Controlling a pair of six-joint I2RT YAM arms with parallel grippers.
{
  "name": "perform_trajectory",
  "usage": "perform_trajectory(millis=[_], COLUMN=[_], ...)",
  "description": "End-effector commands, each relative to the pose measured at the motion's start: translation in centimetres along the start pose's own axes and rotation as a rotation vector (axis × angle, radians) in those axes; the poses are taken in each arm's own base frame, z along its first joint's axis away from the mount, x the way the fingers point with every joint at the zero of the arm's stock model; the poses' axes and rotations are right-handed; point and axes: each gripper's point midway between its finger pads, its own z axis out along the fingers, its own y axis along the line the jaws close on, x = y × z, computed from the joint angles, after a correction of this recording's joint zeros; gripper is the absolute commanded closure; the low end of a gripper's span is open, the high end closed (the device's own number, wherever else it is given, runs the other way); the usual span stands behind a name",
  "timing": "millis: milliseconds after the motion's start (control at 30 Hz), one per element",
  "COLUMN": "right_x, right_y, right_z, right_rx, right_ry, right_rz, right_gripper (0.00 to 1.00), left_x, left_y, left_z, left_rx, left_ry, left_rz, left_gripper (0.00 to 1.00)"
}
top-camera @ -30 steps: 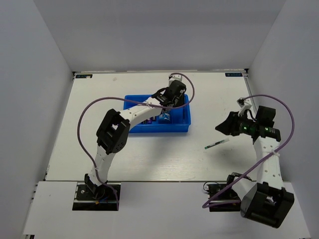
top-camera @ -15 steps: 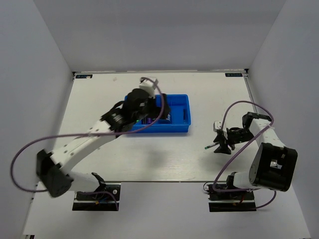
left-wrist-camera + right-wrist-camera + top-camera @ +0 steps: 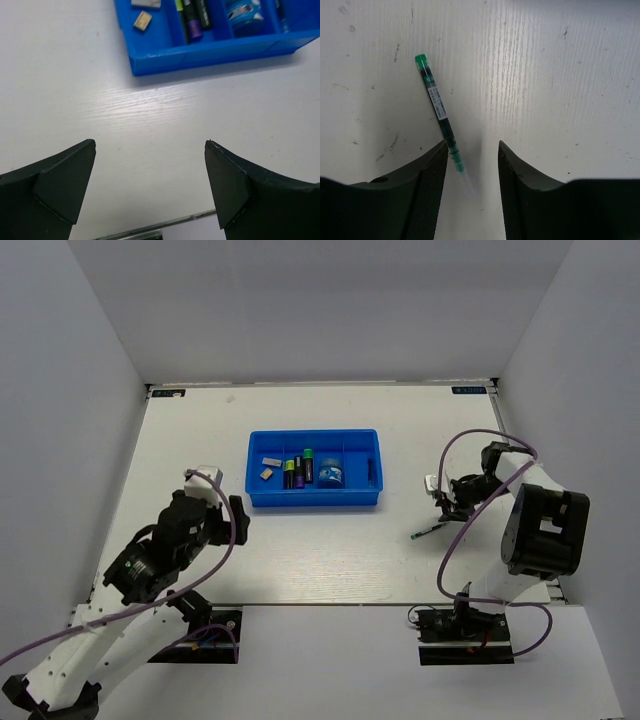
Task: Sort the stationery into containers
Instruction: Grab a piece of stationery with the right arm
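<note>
The blue tray (image 3: 313, 498) holds two pale erasers (image 3: 268, 468), short black markers (image 3: 299, 470) and a blue-white tape roll (image 3: 333, 471); the left wrist view shows the tray (image 3: 210, 50) and its tape roll (image 3: 243, 10) at the top edge. My left gripper (image 3: 236, 515) hangs wide open and empty over bare table, short of the tray's near-left corner (image 3: 150, 150). A thin green pen (image 3: 437, 107) (image 3: 428, 531) lies on the table to the right of the tray. My right gripper (image 3: 472, 145) is open just over it, and the pen's tip lies between the fingers, close to the left one.
White walls close in the table on the left, back and right. Purple cables loop from both arms. The right arm (image 3: 535, 520) is folded near the right wall. The table's near edge (image 3: 150, 227) shows below the left fingers.
The left arm pulled back from over the tray to the near left and its jaws opened; the tape roll now sits in the tray. The right gripper came down onto the pen's end.
</note>
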Motion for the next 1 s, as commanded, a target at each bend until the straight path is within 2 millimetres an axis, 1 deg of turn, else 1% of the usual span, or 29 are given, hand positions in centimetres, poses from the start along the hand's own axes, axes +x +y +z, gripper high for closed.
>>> perform_trajectory(millis=[0,67,100,267,400,433,467,567,600,667,767,833,867,933,967], right_x=[0.7,1.4,1.6,1.8,2.6,2.8,3.0,3.3,3.7,4.2,4.9,5.4,5.8,6.4,6.7], right_y=[-0.4,-0.1,0.3,1.8,2.3,2.3,2.6,2.9,2.7,3.3,3.6,4.6,3.9,5.3,4.4], right_z=[-0.3,0.0,0.3,0.9,1.7,1.8,2.1,2.6,2.9,3.2,3.9,4.3,4.5,4.9,4.9], right_rx=[-0.046,-0.071,-0.084,-0.14,-0.149,-0.148,-0.163,-0.18,-0.171,-0.186,-0.193,-0.219,-0.195,-0.217,-0.182], right_ry=[0.041,0.068,0.07,0.072,0.097,0.1,0.107,0.124,0.134,0.158,0.185,0.212,0.231,0.261,0.283], right_rz=[-0.06,-0.063,-0.056,-0.05,-0.057,-0.053,-0.043,-0.037,-0.047,-0.043,-0.052,-0.056,-0.079,-0.071,-0.099], right_gripper=[0.52,0.52,0.54,0.54,0.55,0.55,0.55,0.55,0.56,0.56,0.59,0.64,0.67,0.74,0.83], left_x=[3.0,3.7,4.3,5.1,5.6,5.3,5.8,6.1,6.1,6.1,6.1,6.1,6.0,6.0,6.0], left_y=[2.5,3.3,3.6,4.4,4.8,4.7,4.8,4.8,4.8,4.8,4.9,5.0,5.0,5.2,5.2], left_z=[-0.7,-1.0,-1.1,-1.6,-1.6,-1.5,-1.4,-1.4,-1.5,-1.6,-1.7,-1.9,-2.0,-2.2,-2.3], left_rx=[-0.086,-0.117,-0.123,-0.15,-0.161,-0.158,-0.164,-0.163,-0.16,-0.161,-0.161,-0.162,-0.164,-0.167,-0.168], left_ry=[0.072,0.09,0.093,0.102,0.099,0.086,0.102,0.107,0.104,0.103,0.096,0.096,0.094,0.089,0.087], left_rz=[0.025,0.03,0.032,0.033,0.031,0.022,0.025,0.019,0.015,0.014,0.011,0.013,0.011,0.009,0.005], left_gripper=[0.0,0.0,0.0,0.0,0.0,0.0,0.0,0.0,0.0,0.0,0.0,0.0,0.0,0.0,0.0])
